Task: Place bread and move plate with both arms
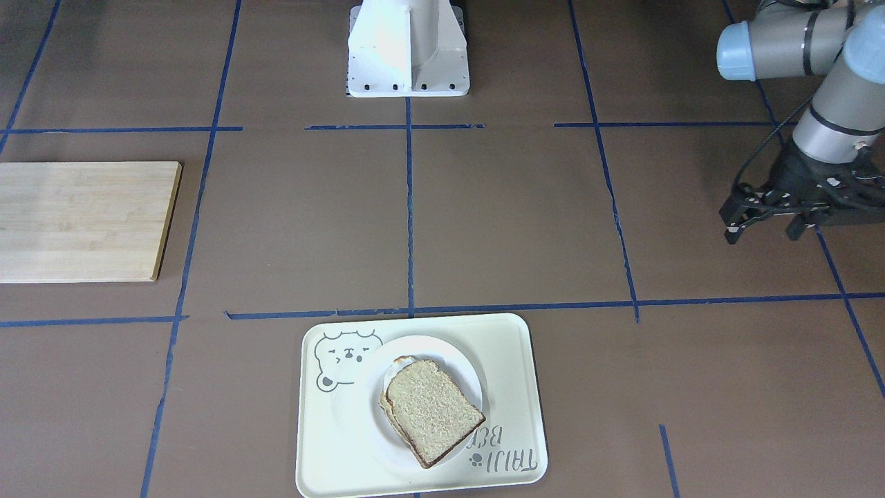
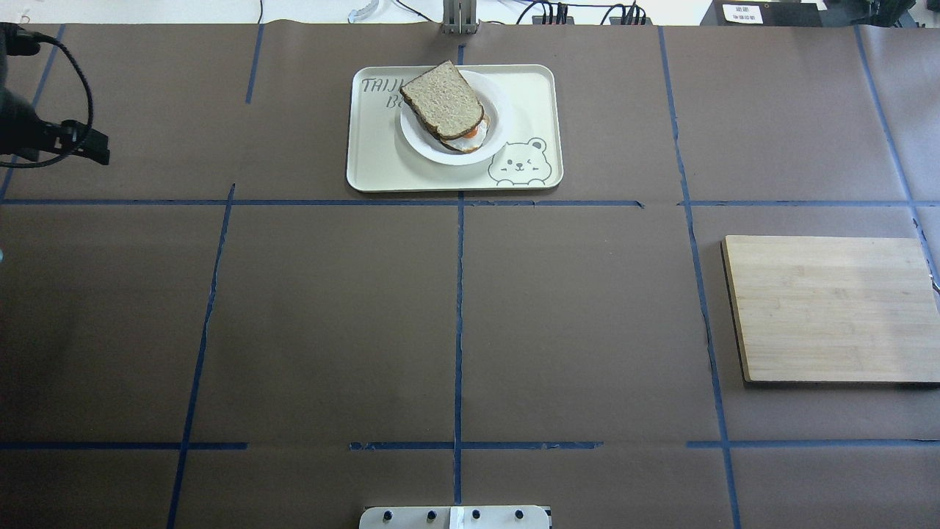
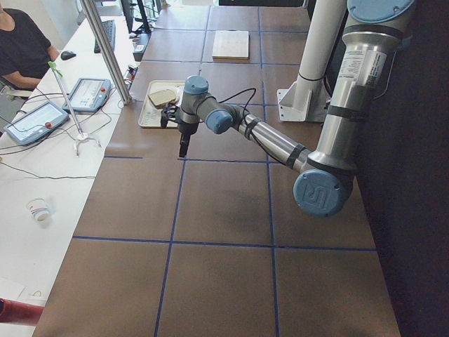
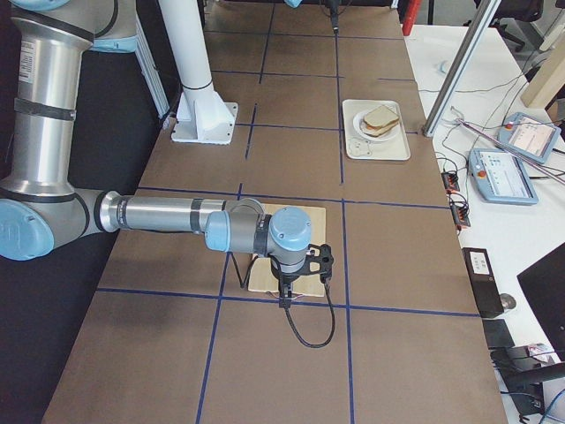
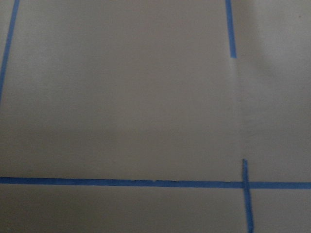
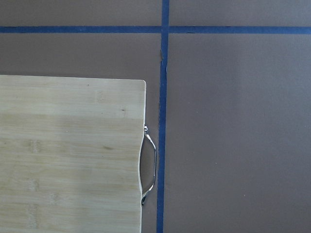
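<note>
The bread (image 1: pixel 432 411) lies tilted on top of another slice with a fried egg (image 2: pixel 468 139), on the white plate (image 1: pixel 459 361). The plate stands on a cream tray with a bear drawing (image 1: pixel 515 346) at the table's far edge, as the overhead view shows (image 2: pixel 443 99). My left gripper (image 1: pixel 763 230) (image 2: pixel 94 149) hangs open and empty above bare table, far to the left of the tray. My right gripper (image 4: pixel 287 299) shows only in the exterior right view, above the near edge of a wooden board; it is open.
A bamboo cutting board (image 2: pixel 830 308) lies on my right side, with a metal handle (image 6: pixel 150 165) on its edge. The white pedestal (image 1: pixel 408 48) stands at the middle of my side. Blue tape lines cross the brown table. An operator (image 3: pixel 21 42) sits beyond the table.
</note>
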Tool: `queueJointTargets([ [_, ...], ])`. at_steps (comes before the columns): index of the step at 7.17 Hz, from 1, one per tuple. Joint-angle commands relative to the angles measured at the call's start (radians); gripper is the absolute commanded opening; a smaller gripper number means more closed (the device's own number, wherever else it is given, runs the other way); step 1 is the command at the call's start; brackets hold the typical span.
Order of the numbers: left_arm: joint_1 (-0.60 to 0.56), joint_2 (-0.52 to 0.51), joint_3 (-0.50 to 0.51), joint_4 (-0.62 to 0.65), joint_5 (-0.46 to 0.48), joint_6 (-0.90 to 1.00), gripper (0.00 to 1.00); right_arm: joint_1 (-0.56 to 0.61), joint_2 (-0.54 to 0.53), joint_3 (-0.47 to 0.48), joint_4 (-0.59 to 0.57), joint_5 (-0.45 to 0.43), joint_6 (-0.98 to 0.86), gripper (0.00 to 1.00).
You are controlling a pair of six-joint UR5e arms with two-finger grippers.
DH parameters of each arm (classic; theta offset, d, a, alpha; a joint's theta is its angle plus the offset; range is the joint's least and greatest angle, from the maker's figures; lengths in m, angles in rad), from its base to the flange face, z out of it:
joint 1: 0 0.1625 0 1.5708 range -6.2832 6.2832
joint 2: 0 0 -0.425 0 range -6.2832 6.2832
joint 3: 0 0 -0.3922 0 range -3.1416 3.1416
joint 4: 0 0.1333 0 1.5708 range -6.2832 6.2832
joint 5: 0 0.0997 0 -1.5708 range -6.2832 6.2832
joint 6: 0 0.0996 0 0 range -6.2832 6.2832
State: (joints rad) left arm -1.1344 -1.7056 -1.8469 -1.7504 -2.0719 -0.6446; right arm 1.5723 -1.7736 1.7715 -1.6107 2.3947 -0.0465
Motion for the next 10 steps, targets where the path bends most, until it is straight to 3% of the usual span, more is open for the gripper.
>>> queueJointTargets([
  [1, -0.167, 0.107, 0.026, 0.044, -0.105, 0.316, 1.0, 0.0, 0.002, 0.002, 0.002, 0.02, -0.001, 1.0],
  [3, -0.325, 0.11, 0.133, 0.176, -0.202, 0.588, 1.0, 0.0, 0.011, -0.001, 0.002, 0.02, -0.001, 1.0],
  [4, -0.4, 0.112, 0.184, 0.192, -0.273, 0.703, 1.0, 0.0, 0.011, 0.0, 0.002, 0.02, -0.001, 1.0],
  [5, -0.435, 0.136, 0.208, 0.193, -0.277, 0.771, 1.0, 0.002, 0.011, 0.005, 0.002, 0.021, -0.001, 1.0],
  [10, -0.433, 0.165, 0.238, 0.233, -0.278, 0.77, 1.0, 0.021, 0.014, 0.008, 0.003, 0.021, -0.006, 1.0],
])
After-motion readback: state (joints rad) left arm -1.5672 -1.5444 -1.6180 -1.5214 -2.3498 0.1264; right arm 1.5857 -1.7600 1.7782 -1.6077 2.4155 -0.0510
